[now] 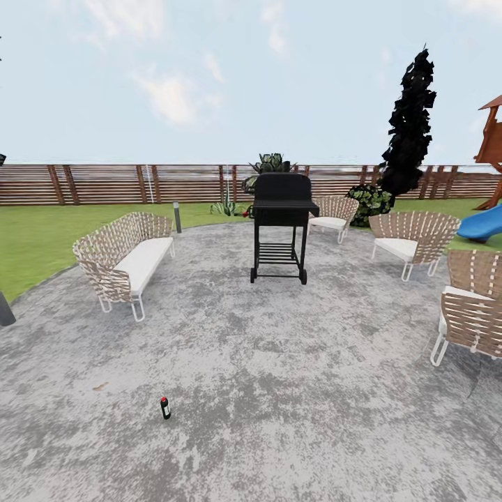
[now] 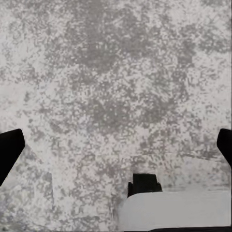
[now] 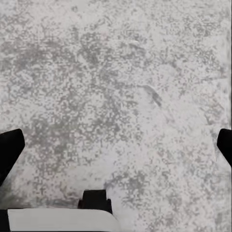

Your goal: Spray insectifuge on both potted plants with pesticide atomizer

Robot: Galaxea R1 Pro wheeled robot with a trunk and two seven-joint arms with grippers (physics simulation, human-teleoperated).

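Round grey paved patio fills the foreground of the head view, green lawn beyond it, brown slatted fence across the back under a pale cloudy sky. Pesticide atomizer stands upright on the paving, near foreground, left of centre, dark body, red top, nothing touching it. Black barbecue grill sits mid-patio, well behind the atomizer. Woven sofa with white cushion at left; woven chairs behind the grill, at right and at the right edge. Grey bollard lamp at the patio edge behind the sofa. One potted plant, low rosette of pointed leaves, on the grass by the fence just left of the grill; second one cannot be made out. Striped-leaf bush behind the grill, tall dark tree at right, blue slide and red-brown play tower at far right.

Left wrist view: left gripper hangs over bare speckled paving, dark fingertips at opposite edges, jaws spread wide, holding nothing. Right wrist view: right gripper likewise over paving, fingertips wide apart, jaws empty.
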